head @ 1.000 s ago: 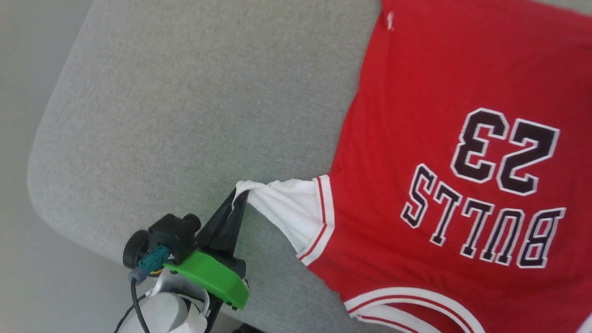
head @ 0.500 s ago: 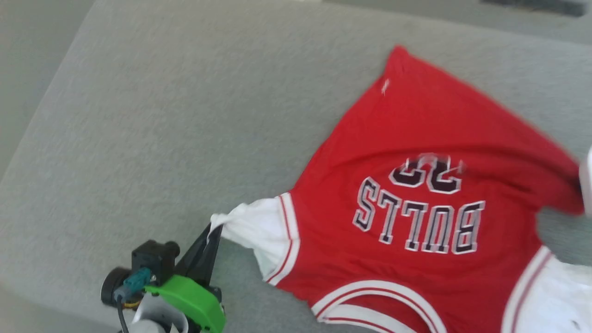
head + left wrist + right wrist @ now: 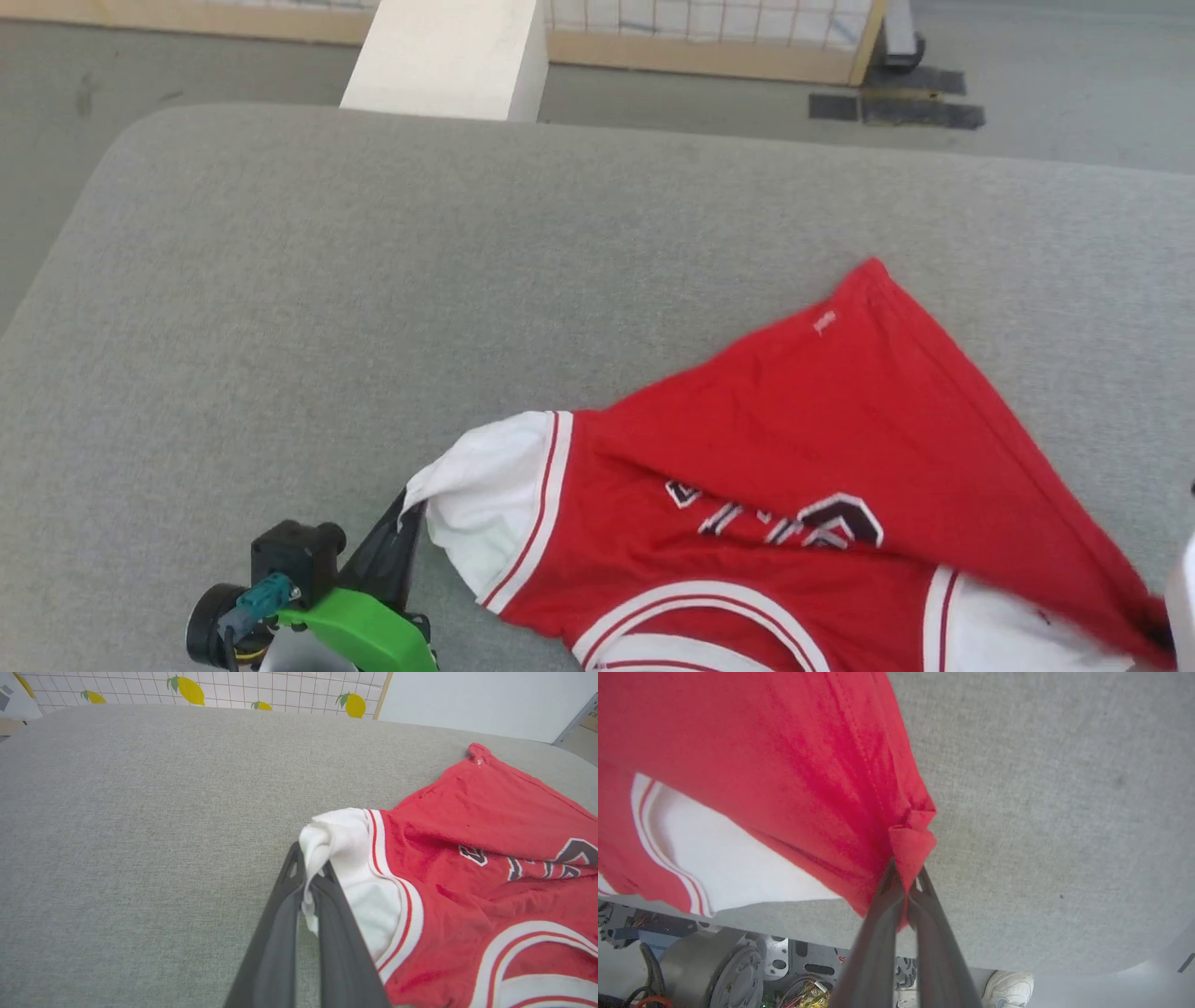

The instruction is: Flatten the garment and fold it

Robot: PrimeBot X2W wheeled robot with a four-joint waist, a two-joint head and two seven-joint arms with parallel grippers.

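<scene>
Pinching a bunched edge of white fabric, the left gripper (image 3: 310, 868) has its two long dark fingers pressed together on the short white sleeve (image 3: 355, 858) of the red jersey-style garment (image 3: 467, 858). In the head view this left gripper (image 3: 411, 509) sits low over the near edge of the grey fabric-covered tabletop (image 3: 373, 280), with a green bracket (image 3: 359, 635) and a small black camera (image 3: 294, 560) on the wrist behind it. The sleeve (image 3: 485, 504), edged with red and white stripes, rises a little from the tabletop towards the fingertips.

The right gripper (image 3: 903, 877) is likewise clamped, its fingers closed on a folded red corner of the garment (image 3: 784, 742). Just to that gripper's left, the other white sleeve (image 3: 728, 858) lies under a sweep of red cloth.

Spreading out between the two grippers, the garment (image 3: 794, 439) lies partly doubled over on the tabletop. A fold of red cloth covers most of the black, white-outlined lettering (image 3: 822, 523), and the striped collar (image 3: 700, 607) lies at the near edge. One red corner (image 3: 873, 271) points away from both grippers and rests flat.

Beyond the tabletop (image 3: 140, 812), far ahead of the left gripper, stand a pale block (image 3: 448, 56) and a wooden-framed grid panel with lemon prints (image 3: 187, 690). Behind the right gripper, past the edge of the tabletop (image 3: 1041, 788), are the robot's base (image 3: 738, 975) and a white shoe (image 3: 1008, 989).
</scene>
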